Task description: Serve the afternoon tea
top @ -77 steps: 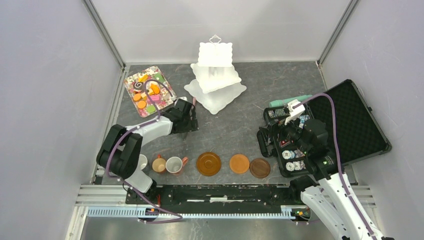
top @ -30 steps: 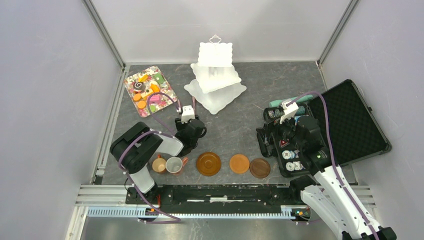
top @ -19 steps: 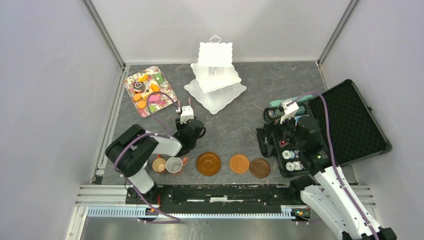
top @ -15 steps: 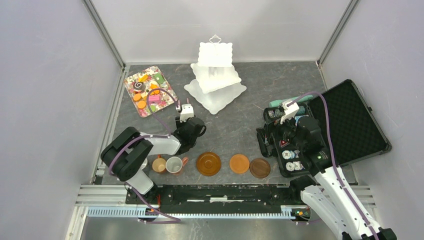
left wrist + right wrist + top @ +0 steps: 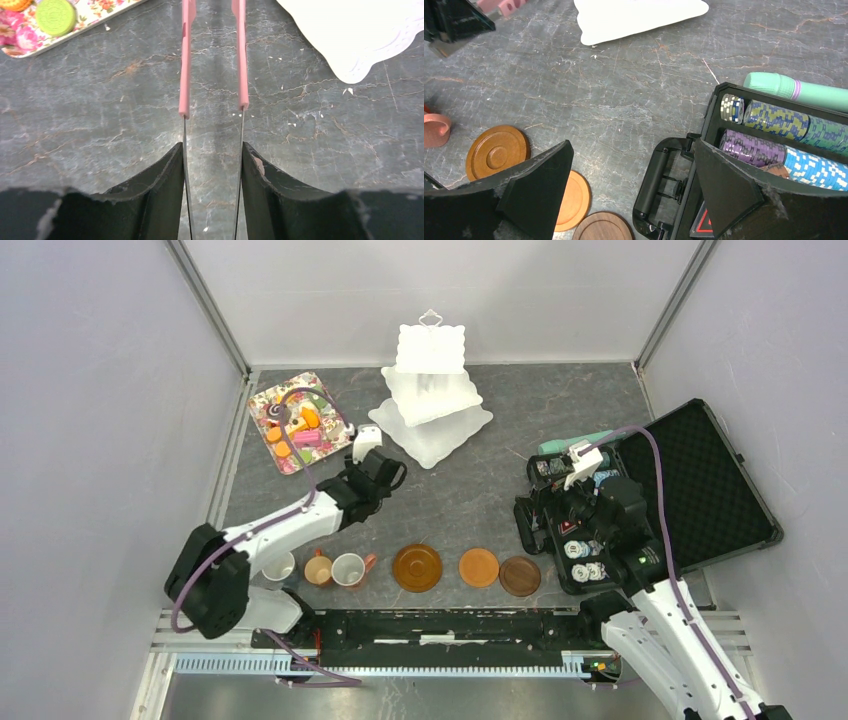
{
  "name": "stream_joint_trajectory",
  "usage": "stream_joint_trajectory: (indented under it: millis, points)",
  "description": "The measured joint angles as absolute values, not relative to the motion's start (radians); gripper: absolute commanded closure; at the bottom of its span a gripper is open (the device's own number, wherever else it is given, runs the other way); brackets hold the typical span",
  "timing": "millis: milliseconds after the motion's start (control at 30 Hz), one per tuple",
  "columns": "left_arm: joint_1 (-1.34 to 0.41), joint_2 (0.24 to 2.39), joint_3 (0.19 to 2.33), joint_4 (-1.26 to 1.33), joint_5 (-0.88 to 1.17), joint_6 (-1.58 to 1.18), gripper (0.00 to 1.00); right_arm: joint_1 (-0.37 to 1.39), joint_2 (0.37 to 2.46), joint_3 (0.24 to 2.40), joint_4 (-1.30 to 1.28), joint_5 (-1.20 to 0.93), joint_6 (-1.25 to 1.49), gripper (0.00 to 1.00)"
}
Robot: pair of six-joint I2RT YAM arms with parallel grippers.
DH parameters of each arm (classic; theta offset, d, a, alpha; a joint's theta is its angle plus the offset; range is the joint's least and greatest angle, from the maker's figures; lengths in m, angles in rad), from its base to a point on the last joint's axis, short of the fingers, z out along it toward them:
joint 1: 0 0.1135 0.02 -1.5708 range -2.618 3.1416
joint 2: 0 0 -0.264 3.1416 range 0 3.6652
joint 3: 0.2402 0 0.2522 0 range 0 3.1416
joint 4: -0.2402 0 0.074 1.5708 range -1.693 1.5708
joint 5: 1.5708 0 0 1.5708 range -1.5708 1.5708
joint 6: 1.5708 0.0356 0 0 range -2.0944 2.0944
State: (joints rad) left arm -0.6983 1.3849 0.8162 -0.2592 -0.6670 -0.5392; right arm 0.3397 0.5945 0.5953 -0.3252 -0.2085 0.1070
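At the upper left of the top view, the small colourful toy cakes (image 5: 300,420) lie on the floral rectangular tray (image 5: 258,398). Near the lower edge, left of centre, three small mugs (image 5: 318,568) stand in a row, with three round brown-orange saucers (image 5: 479,566) lined up to their right. The left gripper (image 5: 212,155) has its fingers clenched on pink-tipped metal tongs (image 5: 186,60), whose tips stand apart over the grey marbled table (image 5: 100,125), between the tray and the white three-tier scalloped stand (image 5: 430,400) at upper centre. At the right, the right gripper (image 5: 631,190) hangs with fingers spread wide, grasping nothing, by the handle of the open black case of poker chips (image 5: 700,480)
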Motion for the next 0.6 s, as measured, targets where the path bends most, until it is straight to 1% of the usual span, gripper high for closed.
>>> stream_joint_trajectory:
  millis: [167, 300, 433, 600]
  points:
    - [-0.624, 1.275, 0.878, -0.441, -0.556, -0.549, 0.52, 0.34, 0.594, 0.6, -0.332, -0.205, 0.107, 0.02]
    - [-0.519, 1.204, 0.94, -0.585, -0.422, -0.547, 0.53, 0.34, 0.595, 0.607, -0.338, -0.205, 0.107, 0.02]
    - [-0.415, 1.198, 1.06, -0.713, -0.306, -0.506, 0.53, 0.34, 0.595, 0.621, -0.34, -0.206, 0.107, 0.02]
    - [-0.298, 1.227, 1.187, -0.807, -0.193, -0.443, 0.53, 0.34, 0.6, 0.638, -0.345, -0.207, 0.107, 0.02]
